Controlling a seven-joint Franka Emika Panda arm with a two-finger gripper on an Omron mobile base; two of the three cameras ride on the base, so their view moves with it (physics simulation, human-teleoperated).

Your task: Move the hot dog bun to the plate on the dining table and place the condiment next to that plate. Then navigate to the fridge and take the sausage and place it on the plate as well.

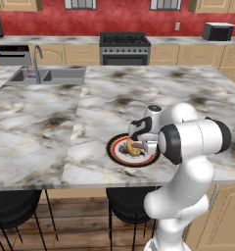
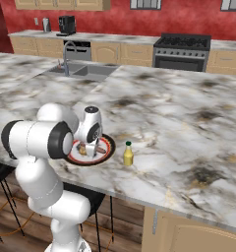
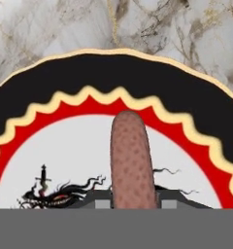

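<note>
While tool [image 3: 133, 206] grips sausage [image 3: 131, 160] above plate [image 3: 50, 116], lower onto white centre beside bun [image 1: 133, 149], release gently; condiment [image 2: 128, 153] stands right of plate on dining table [image 2: 179, 118].

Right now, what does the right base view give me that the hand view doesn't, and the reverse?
Right base view alone: the condiment standing upright on the dining table just right of the plate, apart from it, plus the bun on the plate, the sink and the stove.

Hand view alone: a close look at the sausage sticking out from between the gripper fingers, over the plate's white centre and its dark dragon mark.

Both: the plate and marble around it.
</note>
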